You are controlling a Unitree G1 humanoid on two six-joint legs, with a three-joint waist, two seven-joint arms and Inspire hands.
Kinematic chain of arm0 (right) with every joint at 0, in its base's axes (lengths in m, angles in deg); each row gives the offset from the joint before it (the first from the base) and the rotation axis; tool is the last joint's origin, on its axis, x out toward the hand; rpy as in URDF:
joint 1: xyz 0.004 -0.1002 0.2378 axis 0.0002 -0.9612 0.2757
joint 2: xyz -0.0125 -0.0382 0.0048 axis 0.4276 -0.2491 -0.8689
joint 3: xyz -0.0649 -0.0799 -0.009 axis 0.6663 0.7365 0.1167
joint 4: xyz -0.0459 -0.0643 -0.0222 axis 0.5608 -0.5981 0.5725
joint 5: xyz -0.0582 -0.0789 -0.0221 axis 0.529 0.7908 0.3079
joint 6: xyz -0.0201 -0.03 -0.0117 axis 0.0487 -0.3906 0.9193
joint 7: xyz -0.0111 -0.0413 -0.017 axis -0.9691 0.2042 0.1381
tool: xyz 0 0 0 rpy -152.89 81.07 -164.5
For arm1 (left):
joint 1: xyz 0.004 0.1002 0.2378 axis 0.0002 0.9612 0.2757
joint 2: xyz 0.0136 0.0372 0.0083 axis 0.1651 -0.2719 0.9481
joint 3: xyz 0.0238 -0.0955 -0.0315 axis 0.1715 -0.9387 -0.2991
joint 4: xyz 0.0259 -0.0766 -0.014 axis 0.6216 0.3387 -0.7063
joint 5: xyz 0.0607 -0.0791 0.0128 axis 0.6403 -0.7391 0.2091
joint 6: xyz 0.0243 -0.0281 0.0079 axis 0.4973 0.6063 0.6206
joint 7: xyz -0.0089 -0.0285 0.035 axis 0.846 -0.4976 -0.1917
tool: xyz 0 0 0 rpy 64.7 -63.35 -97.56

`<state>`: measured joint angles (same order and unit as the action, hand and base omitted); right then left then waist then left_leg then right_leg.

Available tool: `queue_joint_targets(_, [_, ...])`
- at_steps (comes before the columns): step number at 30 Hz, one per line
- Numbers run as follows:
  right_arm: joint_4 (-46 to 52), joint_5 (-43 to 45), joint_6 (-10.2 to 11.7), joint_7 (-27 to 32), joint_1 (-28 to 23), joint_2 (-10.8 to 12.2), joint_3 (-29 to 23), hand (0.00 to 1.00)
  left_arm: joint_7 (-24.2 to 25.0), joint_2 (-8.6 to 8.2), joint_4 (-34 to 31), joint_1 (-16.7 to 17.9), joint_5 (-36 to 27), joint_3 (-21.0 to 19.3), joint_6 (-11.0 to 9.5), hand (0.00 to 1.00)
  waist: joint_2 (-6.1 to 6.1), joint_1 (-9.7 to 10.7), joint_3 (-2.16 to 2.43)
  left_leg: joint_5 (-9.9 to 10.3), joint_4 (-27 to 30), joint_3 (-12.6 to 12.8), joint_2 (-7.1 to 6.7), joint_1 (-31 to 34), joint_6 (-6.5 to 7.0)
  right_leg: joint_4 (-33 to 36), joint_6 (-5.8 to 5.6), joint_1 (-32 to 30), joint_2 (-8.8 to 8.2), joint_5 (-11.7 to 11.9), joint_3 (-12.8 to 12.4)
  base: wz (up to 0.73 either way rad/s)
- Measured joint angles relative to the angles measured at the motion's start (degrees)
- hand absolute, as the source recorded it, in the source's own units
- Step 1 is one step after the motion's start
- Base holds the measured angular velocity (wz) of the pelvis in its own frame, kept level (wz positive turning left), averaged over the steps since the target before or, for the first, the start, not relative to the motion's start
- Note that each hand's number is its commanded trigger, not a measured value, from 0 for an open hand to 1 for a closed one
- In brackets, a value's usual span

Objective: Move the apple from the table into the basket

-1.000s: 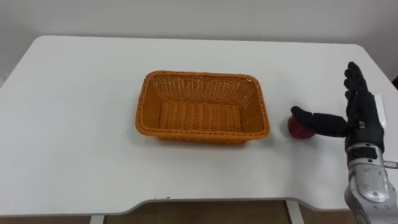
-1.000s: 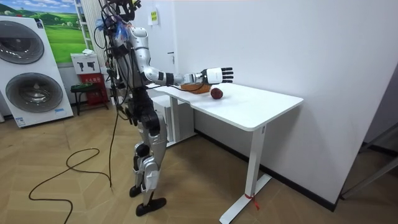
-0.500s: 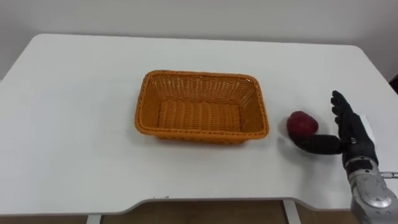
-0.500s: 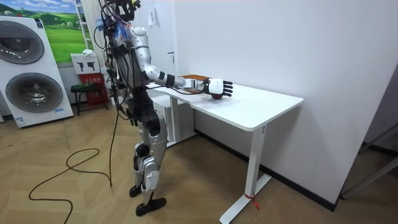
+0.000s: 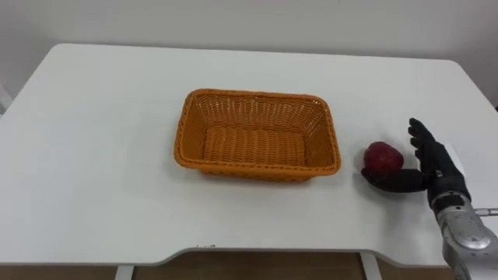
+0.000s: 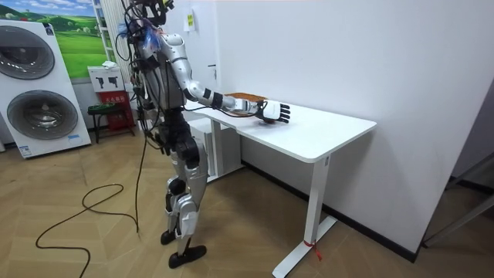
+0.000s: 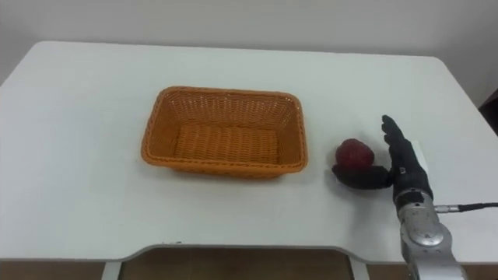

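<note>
**Friend:** What step are you on?

**Me:** The grab step. My right hand (image 5: 440,166) is closest to me, on the right side of the white surface (image 5: 93,155). It is wide open. The fingers are straight and point to 12 o'clock, and the thumb sticks out to 9 o'clock. It holds nothing yet.

**Friend:** Where is the apple?

**Me:** The apple (image 5: 383,156) sits on the surface at 9 o'clock from my palm. My thumb lies along its near side and looks like it touches it.

**Friend:** Which way does it point?

**Me:** It is round like a ball, so I think it has no long side. I see no stalk, so I cannot tell which way it points.

**Friend:** What comes next?

**Me:** I think I must curl my fingers round it and lift it. Then I carry it toward 9 o'clock, over the rim of the orange basket (image 5: 257,95). The basket is empty and sits just beside the apple, a bit farther back. If I push, the apple may roll away.
</note>
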<state>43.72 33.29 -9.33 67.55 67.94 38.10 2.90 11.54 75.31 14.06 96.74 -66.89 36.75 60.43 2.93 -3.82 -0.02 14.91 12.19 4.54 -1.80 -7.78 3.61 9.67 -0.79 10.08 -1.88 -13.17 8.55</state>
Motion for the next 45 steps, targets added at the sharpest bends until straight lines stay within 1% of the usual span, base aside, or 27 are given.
queue_joint_targets(5, [-1.3,0.1,0.0,-1.0,0.3,-0.1,0.0,0.0,0.1,0.15,0.0,0.3,0.1,0.1,0.0,0.0,0.53,0.0,-0.28,-0.5,-0.4,-0.4,0.07,-0.1,-0.31,0.0,0.1,0.1,0.04,0.1,0.2,0.03])
queue_joint_targets(7, [-1.6,0.1,0.0,-1.6,0.3,-0.3,0.0,0.0,0.1,0.2,0.0,0.3,0.1,0.1,0.0,0.0,0.93,0.1,-0.48,-0.5,-0.4,-0.8,0.07,0.1,-0.33,0.0,0.14,0.1,0.03,0.1,0.6,0.07])
queue_joint_targets(10, [-2.5,0.1,0.0,-1.9,0.4,-0.4,0.1,0.0,0.3,0.33,0.0,0.2,0.1,0.2,0.0,0.0,1.57,0.0,-0.64,-0.5,-0.4,-0.8,0.05,0.1,-0.32,0.0,0.15,0.1,-0.02,0.1,0.9,0.02])
queue_joint_targets(14, [-2.9,0.3,0.0,-2.5,0.4,-0.4,0.7,0.0,0.5,0.56,0.0,0.2,0.1,0.2,0.0,0.0,1.99,-0.2,-0.66,-0.5,-0.3,-1.3,-0.06,0.3,-0.3,0.0,0.16,0.1,0.03,0.1,1.1,0.03])
queue_joint_targets(17, [-3.2,1.2,0.0,-2.7,0.4,-1.3,2.1,0.0,0.5,0.7,0.0,0.1,0.1,0.2,0.0,0.0,1.99,-0.1,-0.67,-0.5,0.0,-1.6,-0.1,0.5,-0.3,0.0,0.16,0.1,0.01,0.1,1.6,0.06])
queue_joint_targets(19, [-3.2,2.5,0.0,-3.6,0.5,-2.2,2.2,0.0,0.5,0.73,0.0,-0.1,0.1,0.2,0.0,0.0,1.92,-0.3,-0.7,-0.5,0.1,-1.7,-0.09,0.8,-0.3,0.0,0.16,0.0,0.02,0.1,1.9,0.0])
queue_joint_targets(20, [-3.2,2.7,0.0,-3.7,0.5,-2.3,2.2,0.0,0.5,0.73,0.0,-0.1,0.1,0.2,0.0,0.0,1.9,-0.3,-0.7,-0.5,0.1,-1.7,-0.08,1.0,-0.31,0.0,0.16,0.0,0.02,0.1,2.0,0.0])
queue_joint_targets(21, [-3.2,3.1,0.0,-3.7,0.6,-2.3,2.2,0.13,0.5,0.73,0.0,-0.1,0.1,0.2,0.0,0.0,1.9,-0.3,-0.68,-0.5,0.4,-1.8,-0.08,1.2,-0.31,0.0,0.17,0.0,0.02,0.1,2.1,0.04])
queue_joint_targets(22, [-3.3,3.1,0.0,-3.7,0.6,-2.3,2.2,0.68,0.6,0.73,0.0,-0.1,0.1,0.2,0.0,0.0,1.89,-0.3,-0.69,-0.5,0.6,-1.9,-0.08,1.2,-0.31,0.0,0.21,-0.1,0.02,0.1,2.4,0.06])
queue_joint_targets(23, [-3.4,3.1,0.0,-3.7,0.7,-2.4,2.2,0.81,0.6,0.74,0.0,-0.1,0.1,0.2,0.0,0.0,1.87,-0.3,-0.7,-0.5,0.6,-2.0,-0.08,1.2,-0.31,0.0,0.22,-0.1,0.02,0.1,2.5,0.07])
queue_joint_targets(24, [-3.6,3.2,0.0,-3.7,0.7,-2.4,2.2,1.0,0.6,0.81,0.0,-0.1,0.1,0.2,0.1,0.0,1.88,-0.3,-0.69,-0.5,0.6,-2.1,-0.08,1.3,-0.31,0.0,0.25,-0.1,0.02,0.1,2.6,0.05])
queue_joint_targets(27, [-3.9,3.9,0.0,-2.8,0.7,-2.5,2.2,1.0,1.3,1.13,0.0,-0.2,0.1,0.2,0.1,0.0,1.92,-0.8,-0.65,-0.5,0.7,-2.2,-0.04,1.4,-0.31,0.0,0.37,0.0,-0.01,0.2,2.6,0.0])
queue_joint_targets(30, [-4.4,5.1,0.0,-2.4,1.4,-3.6,2.3,1.0,1.7,1.32,0.0,-0.2,0.1,0.3,0.1,0.0,2.0,-0.9,-0.6,-0.5,1.2,-2.2,-0.03,1.7,-0.31,0.0,0.47,-0.1,-0.01,0.3,2.6,0.0])
queue_joint_targets(32, [-5.3,5.3,-0.1,-2.3,2.0,-4.2,2.7,1.0,1.9,1.46,0.0,-0.2,0.1,0.4,0.1,0.0,2.11,-1.1,-0.51,-0.5,1.4,-2.2,-0.02,1.7,-0.31,0.1,0.5,-0.1,0.0,0.3,2.6,0.0])
queue_joint_targets(33, [-5.5,5.4,-0.5,-2.3,2.3,-4.4,3.3,1.0,2.0,1.55,0.0,-0.2,0.1,0.4,0.1,0.0,2.21,-1.1,-0.41,-0.5,1.5,-2.2,0.01,1.7,-0.31,0.1,0.54,0.0,0.0,0.3,2.6,0.0])
queue_joint_targets(35, [-5.5,5.7,-0.9,-2.3,2.5,-4.5,3.9,1.0,2.6,1.7,0.0,-0.2,0.1,0.4,0.1,0.0,2.35,-1.2,-0.31,-0.5,1.5,-2.2,0.03,1.7,-0.31,0.1,0.58,0.0,0.02,0.3,2.6,0.0])
queue_joint_targets(37, [-5.5,5.9,-1.1,-2.3,2.5,-4.5,5.0,1.0,2.7,1.89,0.0,-0.5,0.0,1.2,0.1,0.0,2.44,-1.2,-0.23,-0.5,1.6,-2.3,0.02,1.5,-0.31,0.1,0.6,0.1,-0.01,0.4,2.7,0.0])
queue_joint_targets(40, [-5.4,5.9,-1.1,-2.5,2.5,-4.3,6.4,1.0,2.7,2.05,0.1,-0.5,0.0,1.7,0.2,0.0,2.42,-1.2,-0.27,-0.5,1.6,-2.3,0.0,1.1,-0.31,0.1,0.6,0.9,-0.05,0.4,2.8,0.0])
queue_joint_targets(45, [-5.1,6.1,-1.1,-2.9,2.5,-4.0,6.8,1.0,2.7,2.31,0.1,-0.9,-0.2,2.5,0.4,0.0,2.27,-1.2,-0.31,-0.5,1.4,-2.4,-0.01,1.3,-0.31,0.2,0.69,0.9,0.12,0.4,3.0,0.0])
